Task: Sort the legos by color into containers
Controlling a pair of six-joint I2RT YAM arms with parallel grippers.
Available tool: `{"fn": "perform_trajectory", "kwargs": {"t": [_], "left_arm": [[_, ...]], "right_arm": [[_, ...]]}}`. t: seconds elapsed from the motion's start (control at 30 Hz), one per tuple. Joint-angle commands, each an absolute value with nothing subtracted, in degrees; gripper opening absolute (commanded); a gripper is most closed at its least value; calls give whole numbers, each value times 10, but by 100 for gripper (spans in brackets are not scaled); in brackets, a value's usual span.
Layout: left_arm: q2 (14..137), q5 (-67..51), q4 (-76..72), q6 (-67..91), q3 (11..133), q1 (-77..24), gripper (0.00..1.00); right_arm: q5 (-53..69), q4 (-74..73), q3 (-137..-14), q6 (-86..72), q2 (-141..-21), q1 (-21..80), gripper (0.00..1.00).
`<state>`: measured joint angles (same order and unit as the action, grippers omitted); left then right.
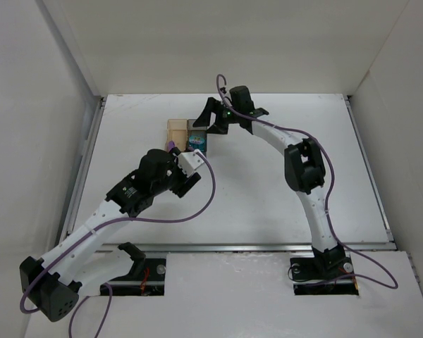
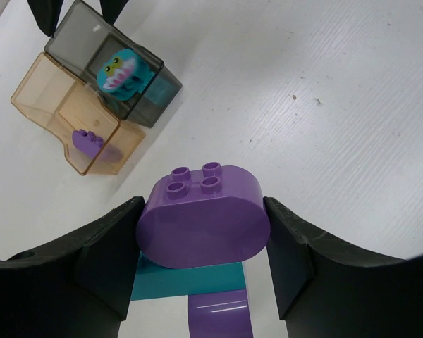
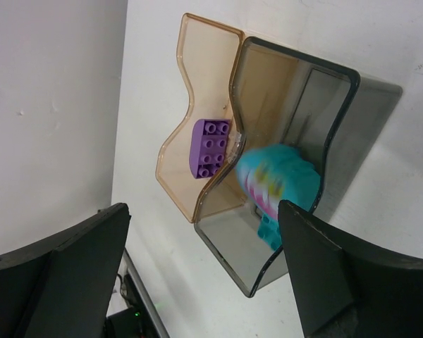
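**Left gripper (image 2: 203, 236) clamped on the held purple lego (image 2: 201, 211), short of the boxes; right gripper (image 3: 203, 211) spread wide, nothing between its jaws, above the grey container (image 3: 324, 105).**

Amber container (image 2: 39, 105) and the grey one sit side by side, walls touching, at the far part of the table (image 1: 268, 183). A second purple lego (image 3: 210, 148) lies in the amber box. A teal lego (image 3: 278, 183), blurred, is inside the grey box under the right jaws. By colour, the held piece belongs in amber. A teal piece (image 2: 187, 282) shows just under it, and I cannot tell if it is joined, so check before dropping. The right arm crowds the boxes, so let it clear first. Bring the left arm in from the amber side and centre it over that opening, away from the shared wall. Go low before opening the jaws, as these light boxes likely shift at a nudge.
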<state>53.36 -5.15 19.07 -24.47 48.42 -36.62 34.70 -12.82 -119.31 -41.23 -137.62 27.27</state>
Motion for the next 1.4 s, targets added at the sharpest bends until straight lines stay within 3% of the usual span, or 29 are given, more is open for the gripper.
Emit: {"fn": "perform_trajectory", "kwargs": {"t": [0.0,0.13,0.27,0.5,0.7,0.8,1.37], "left_arm": [[523,-53,167,-236,484,-365,0],[523,-53,167,-236,490,-365,0],[523,-68,161,-242,502,-365,0],[518,-120,102,-334,507,-370,0],[545,-164,39,-410,520,-375,0],[567,-175,39,-428,550,-375,0],[584,-175,57,-445,569,-388,0]], "right_arm": [[347,-110,-1198,-403,-1332,278,91],[358,-110,-1198,-379,-1302,278,91],[450,-110,-1174,-291,-1235,278,91],[598,-200,-1008,-95,-1045,272,91],[557,-217,-895,-88,-928,288,94],[509,-222,-875,-103,-923,295,99],[533,-140,-913,-208,-999,345,98]]}}
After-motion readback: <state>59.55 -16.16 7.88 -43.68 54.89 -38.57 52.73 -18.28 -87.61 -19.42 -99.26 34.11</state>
